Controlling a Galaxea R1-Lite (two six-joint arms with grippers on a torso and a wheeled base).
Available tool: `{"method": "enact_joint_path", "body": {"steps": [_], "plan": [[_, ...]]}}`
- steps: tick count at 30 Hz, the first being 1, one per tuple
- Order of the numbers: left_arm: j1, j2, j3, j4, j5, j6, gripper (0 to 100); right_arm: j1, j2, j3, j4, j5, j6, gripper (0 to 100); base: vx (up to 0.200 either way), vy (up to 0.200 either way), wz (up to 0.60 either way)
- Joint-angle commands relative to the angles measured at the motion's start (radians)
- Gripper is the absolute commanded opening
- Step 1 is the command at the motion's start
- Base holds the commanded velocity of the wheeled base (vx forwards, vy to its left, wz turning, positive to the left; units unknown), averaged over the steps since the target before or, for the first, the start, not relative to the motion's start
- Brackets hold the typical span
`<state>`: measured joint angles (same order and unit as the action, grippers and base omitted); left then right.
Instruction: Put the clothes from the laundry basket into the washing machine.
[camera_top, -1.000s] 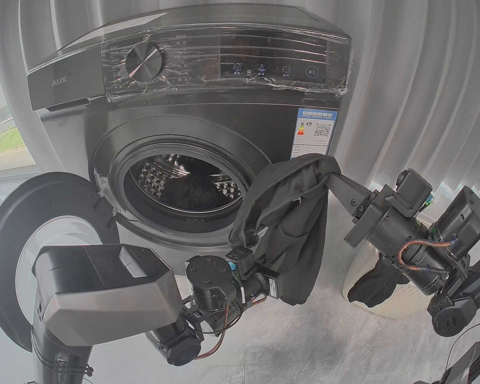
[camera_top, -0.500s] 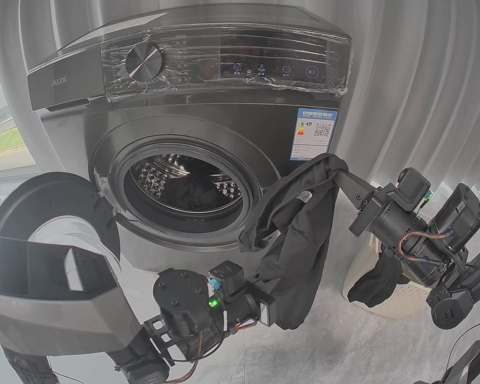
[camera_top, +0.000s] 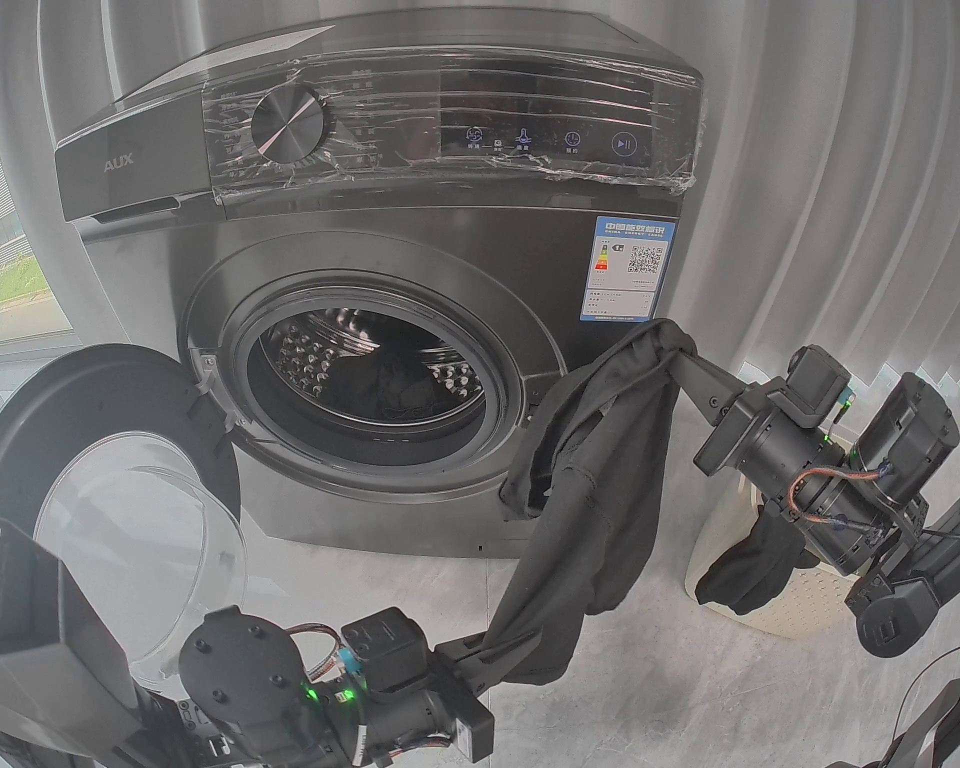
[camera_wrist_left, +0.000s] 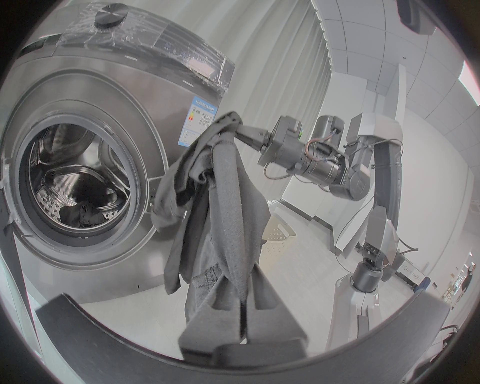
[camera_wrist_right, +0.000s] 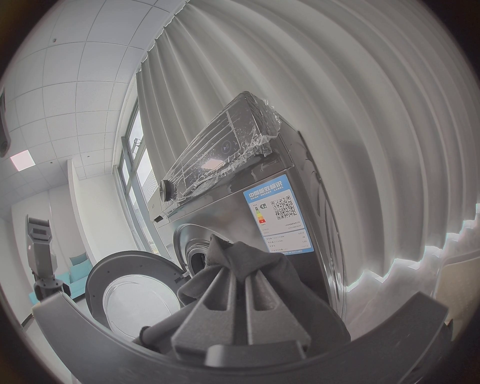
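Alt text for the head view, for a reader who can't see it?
A black garment hangs stretched between the right gripper, shut on its top, and the left gripper, shut on its lower end, before the open washing machine. Dark clothes lie in the drum; a laundry basket stands at right.

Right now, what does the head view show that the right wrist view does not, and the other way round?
Head view alone: the inside of the steel drum with dark clothes lying in it, and the left tool shut on the lower end of the hanging black garment. Right wrist view alone: the white tiled ceiling and a teal sofa far off. Both: the dark grey washing machine, its round door standing open, and the right tool shut on the garment's top end.
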<state>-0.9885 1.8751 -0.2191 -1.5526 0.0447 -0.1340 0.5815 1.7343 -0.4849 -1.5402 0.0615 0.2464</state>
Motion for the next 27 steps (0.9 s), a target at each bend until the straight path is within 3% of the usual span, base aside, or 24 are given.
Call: {"method": "enact_joint_path", "body": {"steps": [1, 22, 23, 27], "plan": [[0.013, -0.062, 0.014, 0.000, -0.002, 0.002, 0, 0.008, 0.007, 0.009, -0.001, 0.001, 0.001, 0, 0.000, 0.000, 0.00], [0.059, -0.166, -0.031, 0.002, -0.029, 0.001, 0, 0.003, 0.008, 0.051, -0.001, 0.009, -0.007, 0, 0.000, 0.000, 0.00], [0.059, -0.188, -0.046, 0.002, -0.029, -0.001, 0, 0.006, 0.007, 0.055, -0.003, 0.009, -0.006, 100, 0.000, 0.000, 0.00], [0.059, -0.232, -0.098, 0.003, -0.031, -0.006, 0, 0.001, 0.007, 0.085, -0.001, 0.011, -0.004, 100, 0.000, 0.000, 0.00]]}}
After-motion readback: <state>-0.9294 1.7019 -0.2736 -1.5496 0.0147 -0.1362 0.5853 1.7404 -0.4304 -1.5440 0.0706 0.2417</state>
